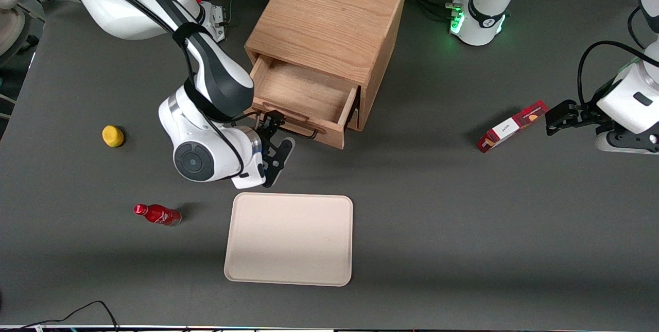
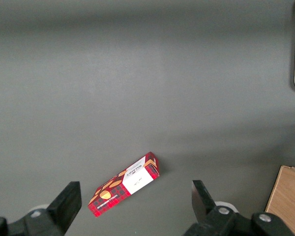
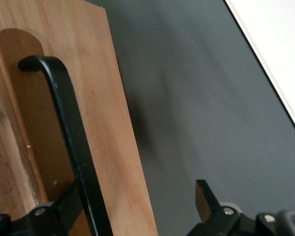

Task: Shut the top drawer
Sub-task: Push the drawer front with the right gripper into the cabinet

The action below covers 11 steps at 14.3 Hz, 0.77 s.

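Your black two-finger gripper (image 1: 275,149) hangs released before the light oak top drawer (image 1: 304,98); it's rigid, so push its front flat.

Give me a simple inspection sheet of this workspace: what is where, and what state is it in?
Surface: dark grey table.
Job's things: top drawer pulled out of the wooden cabinet, nothing seen inside.
Clutter: beige tray nearer the camera than the cabinet; red bottle lying down; yellow fruit; red box toward the parked arm's end.
Grippers: end effector open, at the drawer's black handle, one finger touching it.
Cables: black cable at the table edge.
Surroundings: beige round object and grey rack beyond the table's edge.
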### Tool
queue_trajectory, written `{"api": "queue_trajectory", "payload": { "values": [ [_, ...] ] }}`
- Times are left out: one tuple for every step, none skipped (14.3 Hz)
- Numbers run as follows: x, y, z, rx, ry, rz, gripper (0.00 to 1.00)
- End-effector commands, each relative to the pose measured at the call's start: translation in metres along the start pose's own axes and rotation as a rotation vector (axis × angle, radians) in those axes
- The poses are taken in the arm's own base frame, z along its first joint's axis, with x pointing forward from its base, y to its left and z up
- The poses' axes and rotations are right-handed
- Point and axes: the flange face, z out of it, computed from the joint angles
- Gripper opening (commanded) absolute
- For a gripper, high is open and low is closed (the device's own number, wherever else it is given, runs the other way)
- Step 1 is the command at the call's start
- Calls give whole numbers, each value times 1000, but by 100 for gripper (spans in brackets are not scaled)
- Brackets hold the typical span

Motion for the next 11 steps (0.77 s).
{"api": "queue_trajectory", "payload": {
  "values": [
    [-8,-19,10,16,22,24,100],
    [-7,-20,13,16,19,24,100],
    [-7,-24,12,18,21,28,100],
    [-7,-28,13,19,19,33,100],
    [-6,-34,15,23,14,23,100],
    [-7,-41,16,23,12,22,100],
    [-8,-45,16,26,11,36,100],
    [-9,-51,15,25,10,33,100],
    [-9,-58,16,30,8,24,100],
    [-10,-59,17,30,9,25,100],
    [-13,-63,19,27,2,24,100]
  ]
}}
